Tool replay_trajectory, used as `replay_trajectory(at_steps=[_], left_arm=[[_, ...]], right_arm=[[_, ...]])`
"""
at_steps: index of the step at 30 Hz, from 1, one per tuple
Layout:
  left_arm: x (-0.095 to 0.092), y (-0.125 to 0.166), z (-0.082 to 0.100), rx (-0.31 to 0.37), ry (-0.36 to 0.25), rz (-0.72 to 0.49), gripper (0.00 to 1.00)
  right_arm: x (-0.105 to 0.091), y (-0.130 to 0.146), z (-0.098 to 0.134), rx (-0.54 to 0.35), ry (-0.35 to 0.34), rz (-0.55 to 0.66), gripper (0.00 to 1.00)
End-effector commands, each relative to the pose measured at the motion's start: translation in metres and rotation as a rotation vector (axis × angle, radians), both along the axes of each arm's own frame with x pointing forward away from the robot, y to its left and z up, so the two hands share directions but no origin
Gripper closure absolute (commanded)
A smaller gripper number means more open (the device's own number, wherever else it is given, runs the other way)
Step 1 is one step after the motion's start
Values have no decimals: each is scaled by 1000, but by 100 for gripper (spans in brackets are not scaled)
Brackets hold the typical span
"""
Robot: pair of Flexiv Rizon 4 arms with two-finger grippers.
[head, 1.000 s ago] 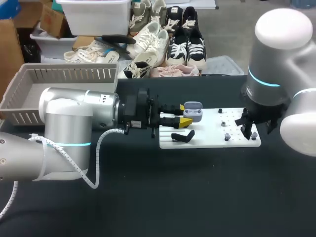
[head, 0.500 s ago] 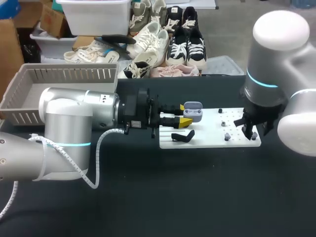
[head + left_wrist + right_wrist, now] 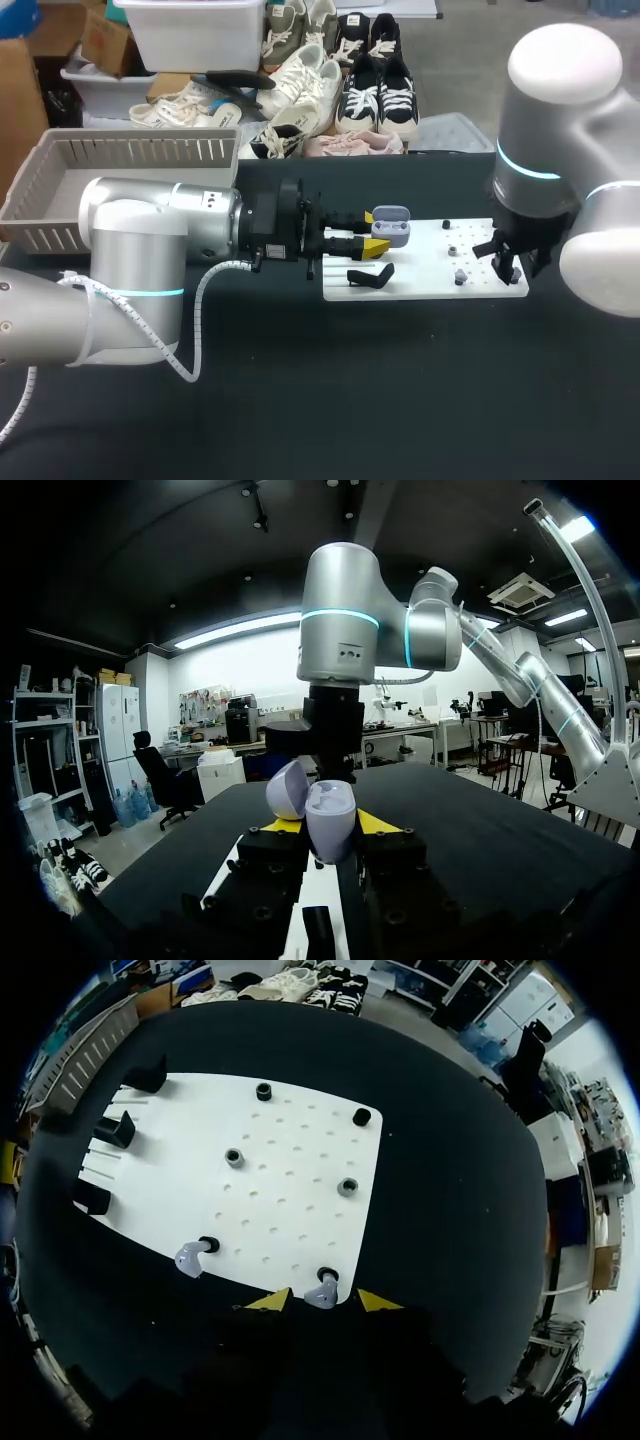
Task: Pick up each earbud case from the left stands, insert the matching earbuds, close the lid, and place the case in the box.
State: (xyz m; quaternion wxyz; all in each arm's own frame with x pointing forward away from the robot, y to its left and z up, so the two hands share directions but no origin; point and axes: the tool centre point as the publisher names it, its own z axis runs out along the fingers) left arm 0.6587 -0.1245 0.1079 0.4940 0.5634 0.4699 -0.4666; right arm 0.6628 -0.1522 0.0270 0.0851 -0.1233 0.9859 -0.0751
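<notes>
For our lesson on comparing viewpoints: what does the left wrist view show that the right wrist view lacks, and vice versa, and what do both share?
Only the left wrist view: the open lilac plastic earbud case gripped between the left arm's yellow-tipped jaws, with the silver right arm standing ahead. Only the right wrist view: a lilac earbud by a black peg between the right arm's open jaws, a second lilac earbud nearby, and three black stands. Both: the white perforated board on the black tabletop.
</notes>
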Motion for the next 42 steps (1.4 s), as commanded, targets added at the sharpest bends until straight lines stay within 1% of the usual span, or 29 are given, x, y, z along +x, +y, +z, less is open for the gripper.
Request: replay_trajectory(at_steps=[1,14,20,22,26,28,30,42], left_arm=[[1,0,-1,-2,-1,0,100],[1,0,-1,-2,-1,0,100],[1,0,-1,-2,-1,0,100],[1,0,-1,-2,-1,0,100],[1,0,-1,-2,-1,0,100],[1,0,-1,-2,-1,0,100],[1,0,-1,-2,-1,0,100],[1,0,-1,-2,-1,0,100]], right_arm=[[-1,2,-3,-7,-3,-6,65],[1,0,-8,-8,3,-12,65],[1,0,-9,-5,4,-11,68],[2,0,-9,-4,4,-12,71],[2,0,-10,-4,6,-14,80],[3,0,-11,-3,7,-15,88],[3,0,-11,-3,8,-16,100],[2,-1,-10,-4,4,-18,100]])
